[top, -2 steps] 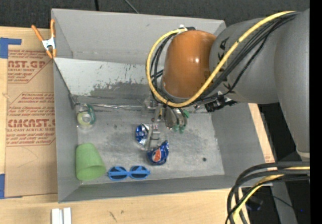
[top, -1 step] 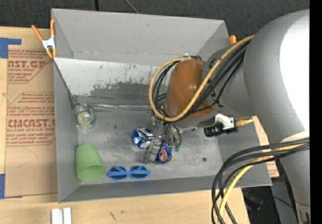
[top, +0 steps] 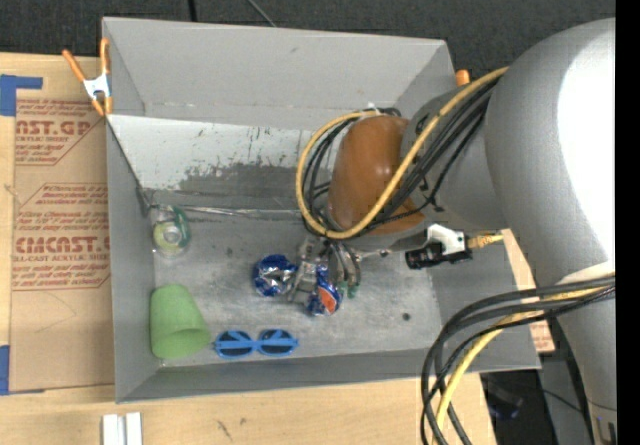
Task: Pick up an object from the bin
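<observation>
Gripper [top: 326, 281]: was low in the bin [top: 270, 73], at mid-floor, below the arm's orange cover [top: 365, 171].
Grip state: could not be told; the wrist and cables hid it.
Nearest thing: blue-red-white crumpled wrapper [top: 322, 300], touching the gripper's lower end, towards the near wall.
Its look: small, shiny, creased; blue with red and white patches.
Next thing: crumpled blue-and-white ball [top: 270, 275], just left of the gripper.
Others: green cup [top: 176, 322] on its side in the near-left corner; blue two-lobed piece [top: 255, 342] beside it; clear round item [top: 170, 233] by the left wall.
</observation>
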You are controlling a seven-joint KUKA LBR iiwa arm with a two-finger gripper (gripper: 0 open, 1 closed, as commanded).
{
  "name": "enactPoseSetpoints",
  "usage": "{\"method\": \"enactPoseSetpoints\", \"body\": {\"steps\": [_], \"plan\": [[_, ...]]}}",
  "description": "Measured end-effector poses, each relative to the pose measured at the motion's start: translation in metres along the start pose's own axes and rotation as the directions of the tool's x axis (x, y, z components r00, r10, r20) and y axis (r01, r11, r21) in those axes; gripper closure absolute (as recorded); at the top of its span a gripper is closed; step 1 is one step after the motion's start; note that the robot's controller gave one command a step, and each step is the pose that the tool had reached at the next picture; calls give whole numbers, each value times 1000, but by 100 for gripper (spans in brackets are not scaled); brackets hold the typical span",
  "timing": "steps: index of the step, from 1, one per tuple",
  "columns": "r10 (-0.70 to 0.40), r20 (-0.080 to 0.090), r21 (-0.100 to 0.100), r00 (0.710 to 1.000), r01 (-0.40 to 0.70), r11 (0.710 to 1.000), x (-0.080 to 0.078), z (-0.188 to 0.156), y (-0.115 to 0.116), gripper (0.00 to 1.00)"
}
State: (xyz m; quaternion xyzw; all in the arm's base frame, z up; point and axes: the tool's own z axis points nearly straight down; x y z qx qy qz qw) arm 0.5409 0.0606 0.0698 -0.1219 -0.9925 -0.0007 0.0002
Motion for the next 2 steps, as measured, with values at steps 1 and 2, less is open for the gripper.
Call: {"method": "enactPoseSetpoints", "body": {"steps": [1,2], "plan": [[-3,10,-4,1000,3,1000,-14,-118,18,100],[-367,8,2,930,367,930,-22,-202,9,100]]}}
